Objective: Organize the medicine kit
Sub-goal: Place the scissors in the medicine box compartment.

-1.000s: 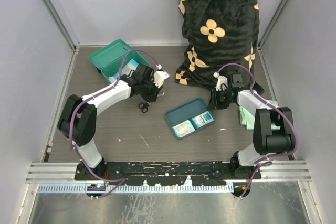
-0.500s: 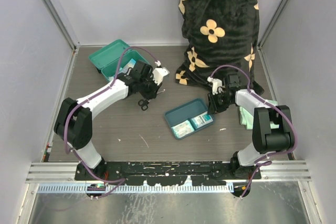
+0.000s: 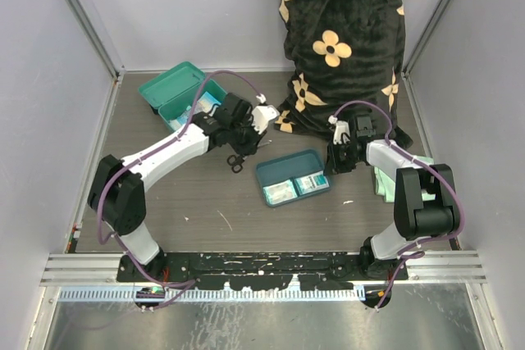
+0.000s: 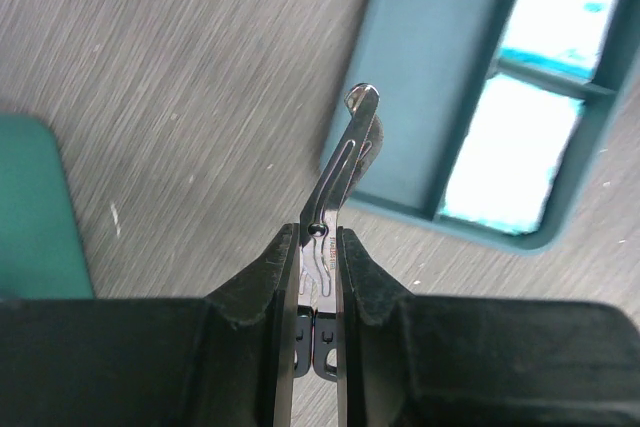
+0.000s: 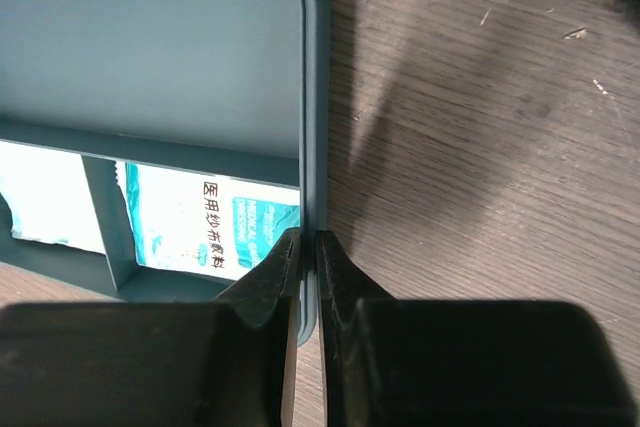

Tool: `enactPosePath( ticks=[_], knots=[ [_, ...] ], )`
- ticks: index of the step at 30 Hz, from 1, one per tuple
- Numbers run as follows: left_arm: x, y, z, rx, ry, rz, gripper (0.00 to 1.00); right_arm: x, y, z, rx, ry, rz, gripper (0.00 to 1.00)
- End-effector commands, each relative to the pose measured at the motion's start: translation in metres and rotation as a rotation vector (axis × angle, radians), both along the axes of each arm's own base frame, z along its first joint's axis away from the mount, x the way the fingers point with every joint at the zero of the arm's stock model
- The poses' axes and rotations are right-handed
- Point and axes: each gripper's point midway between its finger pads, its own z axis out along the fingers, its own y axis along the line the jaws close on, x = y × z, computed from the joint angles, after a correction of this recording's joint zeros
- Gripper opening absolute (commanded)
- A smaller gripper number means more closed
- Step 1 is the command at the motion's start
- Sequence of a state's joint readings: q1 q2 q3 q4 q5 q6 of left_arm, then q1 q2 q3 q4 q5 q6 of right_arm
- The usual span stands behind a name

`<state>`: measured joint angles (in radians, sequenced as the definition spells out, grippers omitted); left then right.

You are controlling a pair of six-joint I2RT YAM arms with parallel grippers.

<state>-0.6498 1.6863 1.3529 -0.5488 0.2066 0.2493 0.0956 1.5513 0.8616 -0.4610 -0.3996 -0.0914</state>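
Note:
The medicine kit [image 3: 174, 90], a teal-green box with its lid open, stands at the back left; its edge shows in the left wrist view [image 4: 30, 209]. My left gripper [image 3: 243, 150] is shut on a pair of bandage scissors [image 3: 236, 163], held above the table just left of the divided blue-teal tray [image 3: 287, 170]. In the left wrist view [image 4: 318, 239] the scissors' [image 4: 336, 173] tip reaches the tray's [image 4: 430, 77] rim. My right gripper [image 3: 333, 166] is shut on the tray's right rim [image 5: 311, 97]. White-and-teal dressing packets [image 5: 205, 230] lie in the tray's small compartments.
A pale green cloth [image 3: 384, 183] lies by the right arm. A black flower-patterned plush cloth is at the table's back edge. Grey walls close in both sides.
My left gripper has carried the scissors to the right, toward the tray. The tray has shifted and turned slightly in my right gripper's hold.

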Motion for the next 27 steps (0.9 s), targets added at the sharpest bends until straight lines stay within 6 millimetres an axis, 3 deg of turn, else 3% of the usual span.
enactPosePath(
  ticks=[1, 5, 10, 14, 20, 27],
  knots=[
    [-0.005, -0.035, 0.021, -0.055, -0.007, -0.03, 0.02, 0.015, 0.007, 0.013, 0.044, -0.057, -0.042, 0.17],
    [-0.007, -0.061, 0.017, -0.057, 0.022, -0.052, 0.02, 0.015, 0.009, 0.022, 0.066, -0.081, -0.018, 0.29],
    [0.001, -0.096, 0.017, -0.074, 0.011, -0.118, 0.02, 0.023, 0.001, 0.05, 0.082, -0.149, -0.024, 0.39],
    [0.003, -0.116, 0.011, -0.091, 0.013, -0.122, 0.02, 0.025, -0.017, 0.065, 0.078, -0.187, -0.064, 0.41],
    [-0.001, -0.136, -0.016, -0.058, 0.016, -0.156, 0.02, 0.024, -0.04, 0.073, 0.117, -0.192, -0.136, 0.4],
    [0.002, -0.148, -0.041, -0.007, 0.005, -0.183, 0.02, 0.026, -0.051, 0.083, 0.167, -0.218, -0.164, 0.4]
  ],
)
